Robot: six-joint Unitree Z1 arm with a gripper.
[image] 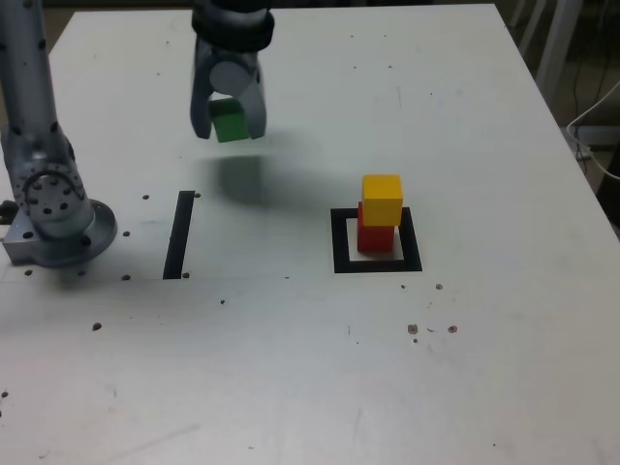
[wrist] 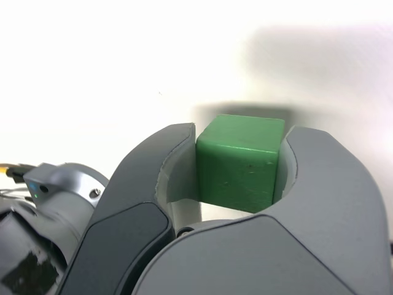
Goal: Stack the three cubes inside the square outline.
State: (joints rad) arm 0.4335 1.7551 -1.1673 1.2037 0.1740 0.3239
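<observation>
Between the jaws, the gripper (image: 230, 118) clamps the green cube (image: 231, 121) clear of the table (image: 291, 368), ready for stacking.

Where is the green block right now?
The green cube is up in the air, pinched in the gripper, toward the exterior view's upper left. It hangs above the table, left of the yellow cube stacked on the red cube.

green cube (image: 231, 122): lifted | yellow cube (image: 382, 200) on red cube (image: 375, 235) | inside square outline (image: 339, 242)
</observation>
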